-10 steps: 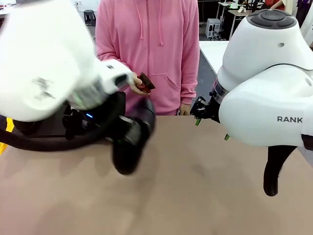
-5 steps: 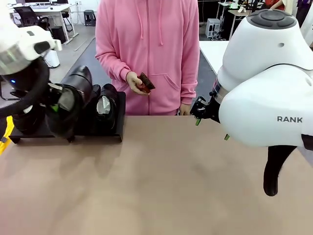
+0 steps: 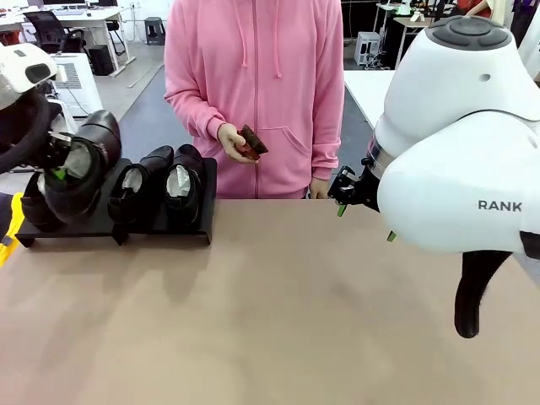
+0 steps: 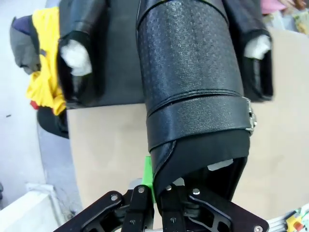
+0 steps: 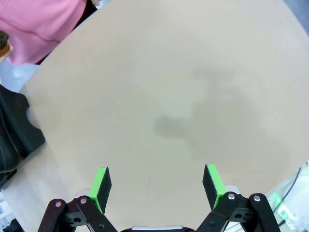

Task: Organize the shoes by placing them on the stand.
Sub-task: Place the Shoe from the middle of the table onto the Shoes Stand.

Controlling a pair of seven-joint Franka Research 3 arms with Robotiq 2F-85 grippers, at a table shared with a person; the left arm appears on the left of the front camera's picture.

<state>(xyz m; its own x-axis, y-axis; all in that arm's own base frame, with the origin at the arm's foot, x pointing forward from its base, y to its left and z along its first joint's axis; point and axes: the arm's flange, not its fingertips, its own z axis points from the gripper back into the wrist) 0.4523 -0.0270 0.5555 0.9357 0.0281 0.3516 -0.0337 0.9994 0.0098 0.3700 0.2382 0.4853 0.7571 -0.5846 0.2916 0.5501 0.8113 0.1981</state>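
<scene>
My front camera faces across the table (image 3: pixel 278 312) toward the person (image 3: pixel 253 93). My left wrist camera looks closely down at the stand (image 4: pixel 120 63); both share it.

The left tool (image 3: pixel 57 173) is in plain view beside the shoe (image 3: pixel 80 169) it is gripping at the left of the front frame. That shoe is covering part of the stand (image 3: pixel 160 221) and the shoe behind it. In the left wrist frame, the shoe's (image 4: pixel 190 77) toe is running off the top edge.
</scene>
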